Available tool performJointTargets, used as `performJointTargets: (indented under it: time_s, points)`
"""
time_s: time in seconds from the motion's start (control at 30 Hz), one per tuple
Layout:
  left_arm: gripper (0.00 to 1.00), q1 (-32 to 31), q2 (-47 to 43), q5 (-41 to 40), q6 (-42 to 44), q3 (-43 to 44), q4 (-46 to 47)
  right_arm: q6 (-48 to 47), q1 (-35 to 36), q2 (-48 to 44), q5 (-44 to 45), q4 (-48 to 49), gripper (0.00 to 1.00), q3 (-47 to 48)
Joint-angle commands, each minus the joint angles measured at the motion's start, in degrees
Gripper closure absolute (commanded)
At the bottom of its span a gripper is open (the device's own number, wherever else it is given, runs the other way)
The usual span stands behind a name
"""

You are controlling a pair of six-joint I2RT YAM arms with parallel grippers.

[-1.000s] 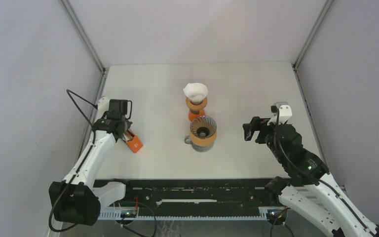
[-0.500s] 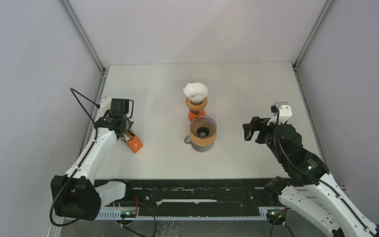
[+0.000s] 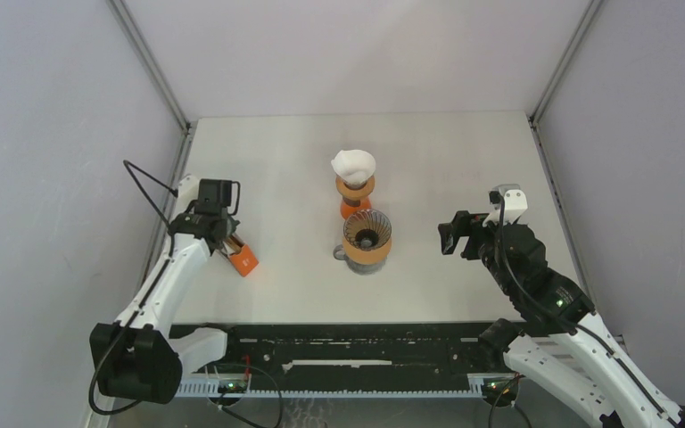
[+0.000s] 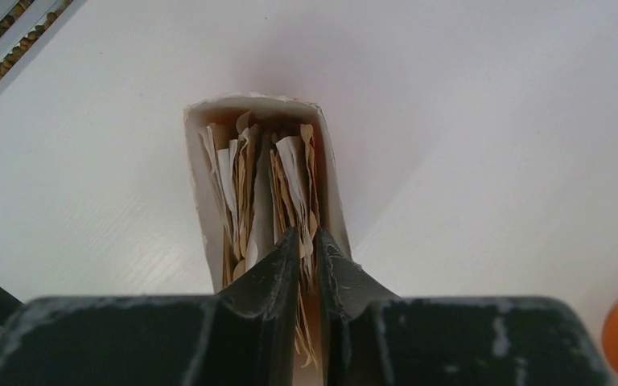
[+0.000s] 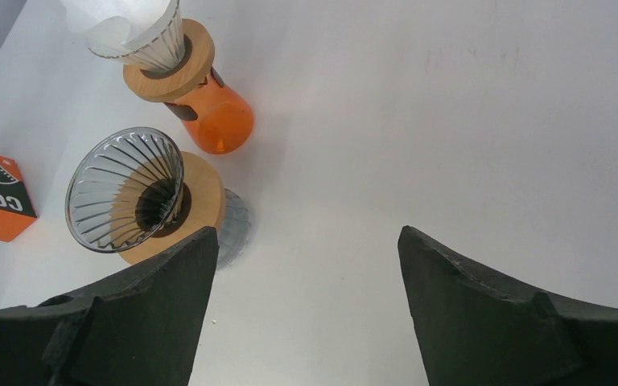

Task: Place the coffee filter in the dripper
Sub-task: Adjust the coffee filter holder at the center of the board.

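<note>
Crinkled brown coffee filter (image 4: 302,193), seemingly pinched in the narrow left gripper (image 4: 306,241), stands in its packed box (image 4: 195,177); right gripper (image 5: 306,265) gapes wide; bare table (image 5: 451,121) at the dripper's (image 5: 129,193) three o'clock.

Tally: 2 drippers, 2 vessels, 1 box, 2 grippers.
2 drippers: the empty dripper (image 3: 367,234) at centre sits on 1 clear vessel (image 5: 237,229); at its 12 o'clock the second dripper (image 3: 355,186) sits on 1 orange carafe (image 3: 350,209) and holds 1 white filter (image 3: 353,164). 1 orange filter box (image 3: 243,259) lies at 9 o'clock, its boxed filters (image 4: 290,169) packed too tightly to count. 2 grippers: left gripper (image 4: 306,237) at 9 o'clock, right gripper (image 5: 306,235) at 3 o'clock.
</note>
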Motion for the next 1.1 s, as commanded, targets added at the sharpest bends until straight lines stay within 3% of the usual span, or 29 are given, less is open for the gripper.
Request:
performJointTargets:
  time_s: [0.0, 0.67, 1.07]
  points:
    - [0.83, 0.5, -3.5, -1.9, -0.5, -1.2, -0.1, 1.1, 0.3, -0.2, 0.0, 1.8, 0.10, -0.2]
    - [0.79, 2.3, -2.0, 1.6, -0.6, -3.1, 1.0, 1.2, 0.3, -0.8, 0.1, 1.5, 0.10, -0.2]
    - [0.64, 2.4, -12.7, -0.3, -1.9, 0.8, -5.6, 1.2, 0.3, -0.6, 0.1, 1.6, 0.10, -0.2]
